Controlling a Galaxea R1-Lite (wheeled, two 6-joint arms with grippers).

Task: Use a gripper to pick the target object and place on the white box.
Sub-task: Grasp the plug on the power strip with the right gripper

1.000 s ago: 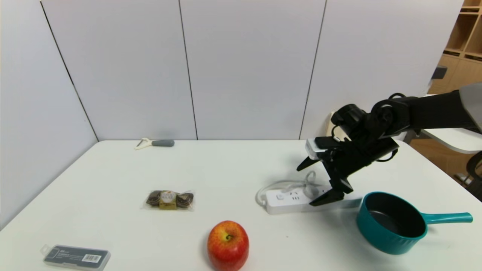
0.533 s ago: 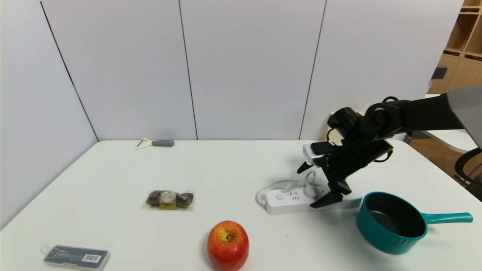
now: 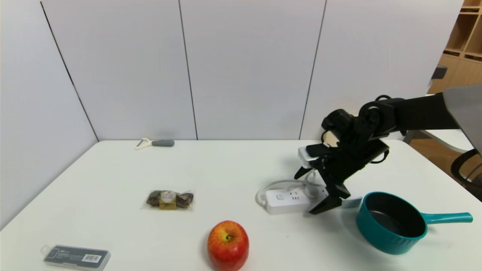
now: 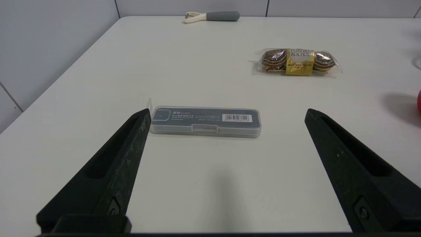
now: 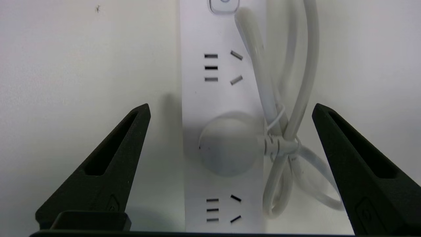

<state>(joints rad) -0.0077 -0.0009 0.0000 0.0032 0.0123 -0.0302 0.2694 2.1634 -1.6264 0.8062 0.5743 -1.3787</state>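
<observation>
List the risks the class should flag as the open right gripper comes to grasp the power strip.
1. The cord lies bundled between the right gripper fingers, so closing may pinch it along with the power strip.
2. The plug sits in a socket, making an uneven top.
3. The teal saucepan stands close, risking a bump.

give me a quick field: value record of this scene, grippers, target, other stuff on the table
right gripper: open, poised over the power strip, fingers either side of it, not gripping
left gripper: open, parked above the table, facing the grey case
power strip: flat on table, cord bundled beside it
white box: not in view
other items: apple, teal saucepan, chocolate pack, peeler
</observation>
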